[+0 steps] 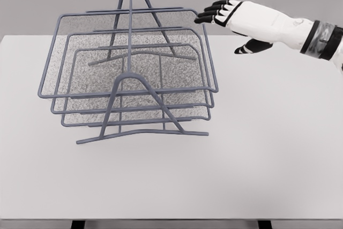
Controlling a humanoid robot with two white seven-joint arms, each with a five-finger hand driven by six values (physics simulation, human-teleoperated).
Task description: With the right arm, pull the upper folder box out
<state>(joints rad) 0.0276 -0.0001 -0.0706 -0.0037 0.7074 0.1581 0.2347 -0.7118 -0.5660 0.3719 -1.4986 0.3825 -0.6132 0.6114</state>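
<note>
Pale grey flat worktop (257,159) carrying blue-grey three-tier wire rack (128,73); upper mesh folder box (75,25) seated in place, not yet pulled. White right hand (236,17) near its far right corner, fingers spread, holding nothing.

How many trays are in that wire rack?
3, stacked in the rack: top tray, the biggest; middle tray under it; bottom tray lowest. The right hand is beside the top one.
</note>
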